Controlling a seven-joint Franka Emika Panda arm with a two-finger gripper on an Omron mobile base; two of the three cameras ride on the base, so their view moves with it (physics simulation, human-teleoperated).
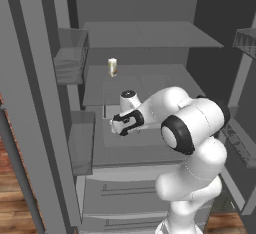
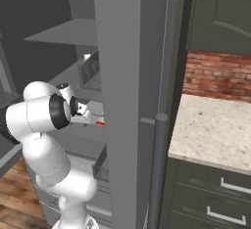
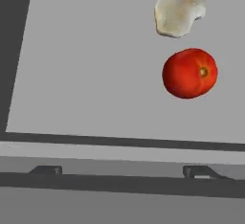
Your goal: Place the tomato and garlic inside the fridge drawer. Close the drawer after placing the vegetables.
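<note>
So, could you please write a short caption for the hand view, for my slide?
Hand camera view: the tomato and the garlic lie close together on a flat grey surface.

In the hand view, the garlic (image 3: 179, 10) lies just beside the tomato (image 3: 189, 72), apart, both on a fridge shelf (image 3: 86, 74); a carton (image 1: 112, 67) stands on the shelf (image 1: 150, 75) above.

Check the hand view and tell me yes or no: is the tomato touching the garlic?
No. A strip of bare grey shelf separates the tomato from the garlic beside it.
</note>
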